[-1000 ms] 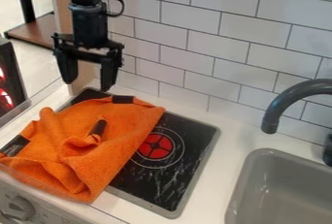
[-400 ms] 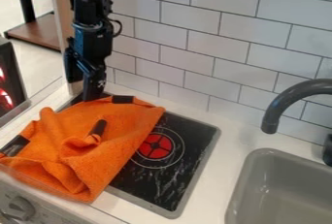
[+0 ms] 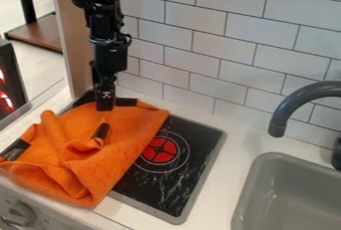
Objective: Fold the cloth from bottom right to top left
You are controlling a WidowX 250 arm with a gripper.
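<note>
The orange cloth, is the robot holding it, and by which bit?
I can't tell if the gripper is holding the cloth. It hangs down at the cloth's far edge, beside a black patch, but any grip there isn't clear.

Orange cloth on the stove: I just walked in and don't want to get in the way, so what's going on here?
A robot arm's gripper hangs at the far edge of the orange cloth, beside a black patch there. Whether it has hold of the cloth, I cannot tell. The cloth lies rumpled over part of the black cooktop, bunched toward its near side, with the red burner uncovered. The job is folding it, and it isn't lying neatly folded.
</note>
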